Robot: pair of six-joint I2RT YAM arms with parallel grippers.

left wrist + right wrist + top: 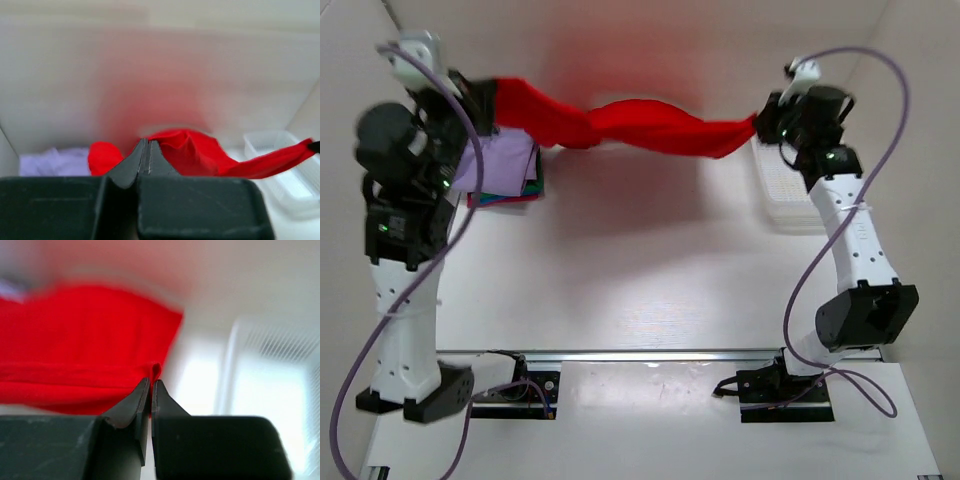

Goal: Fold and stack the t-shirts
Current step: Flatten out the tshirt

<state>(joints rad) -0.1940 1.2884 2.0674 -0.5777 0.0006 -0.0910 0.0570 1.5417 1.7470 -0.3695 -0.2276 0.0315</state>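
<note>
A bright red t-shirt point(640, 125) hangs twisted in the air between my two grippers, well above the table. My left gripper point(492, 103) is shut on its left end; in the left wrist view point(146, 142) the jaws are closed with red cloth point(195, 152) right at the tips. My right gripper point(760, 125) is shut on its right end; in the right wrist view point(151, 382) a fold of red cloth point(85, 345) is pinched between the tips. A stack of folded shirts point(503, 170), pale lavender on top with green and red edges below, lies under my left arm.
A white plastic mesh basket point(785, 195) sits at the right, under my right arm, and shows in the left wrist view point(280, 170) and right wrist view point(270, 370). White walls stand behind and at both sides. A metal rail point(650, 355) runs along the near edge.
</note>
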